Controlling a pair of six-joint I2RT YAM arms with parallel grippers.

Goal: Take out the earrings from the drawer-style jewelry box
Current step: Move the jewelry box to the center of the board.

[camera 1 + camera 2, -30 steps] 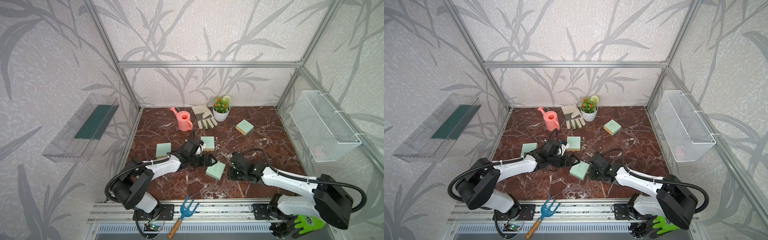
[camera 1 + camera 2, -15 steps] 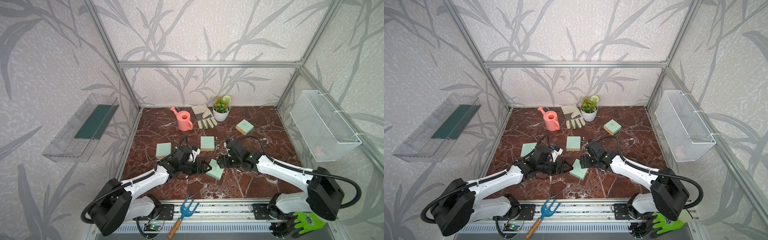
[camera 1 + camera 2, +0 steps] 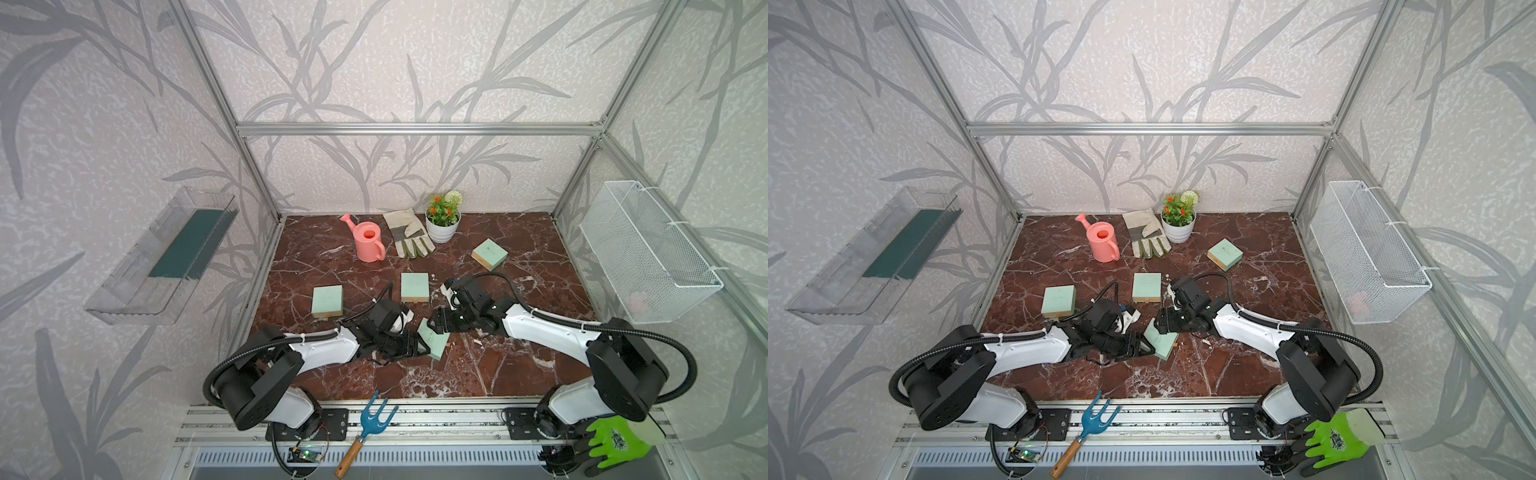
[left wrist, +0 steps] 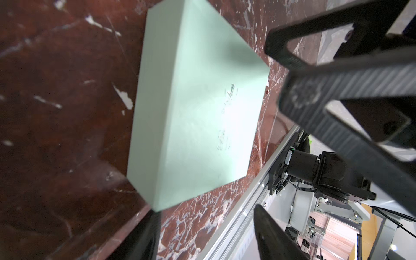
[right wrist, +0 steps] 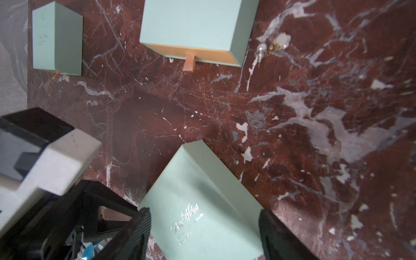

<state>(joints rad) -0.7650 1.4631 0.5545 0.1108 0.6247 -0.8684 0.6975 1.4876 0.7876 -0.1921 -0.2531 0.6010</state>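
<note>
Beside the near jewelry box (image 3: 435,345), on the marble desk (image 3: 498,374), both tools sit low. Left tool (image 3: 417,345): fingers apart, nothing between them, one fingertip (image 4: 141,238) at the box's corner. Right tool (image 5: 203,211): fingers against two opposite sides of that box; whether they press, I cannot tell. Earrings (image 5: 271,46): on bare marble beyond the box, well apart from it.

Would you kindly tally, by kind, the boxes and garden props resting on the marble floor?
mint jewelry boxes: 4
pink watering can: 1
work glove: 1
potted plant: 1
Total: 7
</note>
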